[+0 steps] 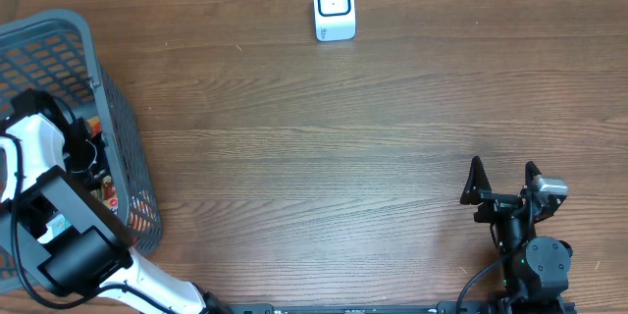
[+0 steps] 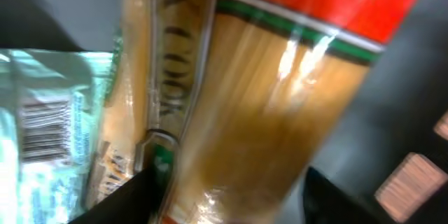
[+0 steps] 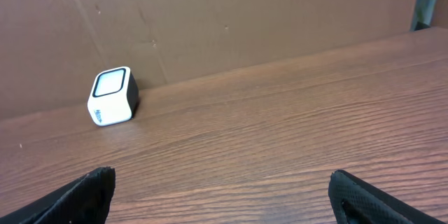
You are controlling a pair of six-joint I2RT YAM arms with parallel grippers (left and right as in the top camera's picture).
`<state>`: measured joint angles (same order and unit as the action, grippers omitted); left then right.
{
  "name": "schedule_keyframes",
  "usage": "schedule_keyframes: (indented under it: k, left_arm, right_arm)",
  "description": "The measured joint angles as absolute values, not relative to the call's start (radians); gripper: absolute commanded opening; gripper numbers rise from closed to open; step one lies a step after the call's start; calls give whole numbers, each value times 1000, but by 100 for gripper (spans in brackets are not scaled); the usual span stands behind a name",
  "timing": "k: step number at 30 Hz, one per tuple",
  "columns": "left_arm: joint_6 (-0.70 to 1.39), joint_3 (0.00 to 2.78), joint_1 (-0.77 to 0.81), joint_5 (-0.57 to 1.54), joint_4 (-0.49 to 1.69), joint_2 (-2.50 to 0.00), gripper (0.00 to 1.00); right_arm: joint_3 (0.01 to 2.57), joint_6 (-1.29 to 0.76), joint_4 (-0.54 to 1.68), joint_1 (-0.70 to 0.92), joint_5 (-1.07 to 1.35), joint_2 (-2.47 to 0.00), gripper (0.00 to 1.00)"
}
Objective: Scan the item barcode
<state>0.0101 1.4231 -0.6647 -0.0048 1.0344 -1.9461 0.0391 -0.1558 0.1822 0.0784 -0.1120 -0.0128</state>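
Observation:
A long clear packet of spaghetti (image 2: 280, 98) with a red, white and green band fills the left wrist view. My left gripper (image 2: 227, 199) reaches down into the grey basket (image 1: 59, 29) with one finger on each side of that packet. A gap shows by the right finger (image 2: 336, 196), so the jaws stand open around it. A teal packet (image 2: 42, 126) with a printed barcode lies beside the pasta. The white barcode scanner (image 1: 334, 6) stands at the table's far edge. My right gripper (image 1: 502, 179) rests open near the front right, holding nothing.
The basket occupies the left edge of the table and my left arm (image 1: 39, 157) covers most of its contents. A brown cardboard wall (image 3: 245, 21) rises behind the scanner (image 3: 112, 96). Bare wooden tabletop (image 1: 324, 157) lies between the basket and the right arm.

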Motion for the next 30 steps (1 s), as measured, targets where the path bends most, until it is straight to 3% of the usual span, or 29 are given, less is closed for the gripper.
schedule_keyframes:
  k: [3, 16, 30]
  left_arm:
    - [1, 1400, -665, -27, 1008, -1932, 4]
    - [-22, 1423, -668, -46, 1026, -1917, 4]
    - [-25, 1804, -667, -15, 1317, -1933, 4]
  right_arm:
    - [39, -156, 182, 78, -112, -13, 100]
    - [39, -156, 182, 78, -112, -13, 100]
    - [39, -156, 183, 78, -112, -13, 100]
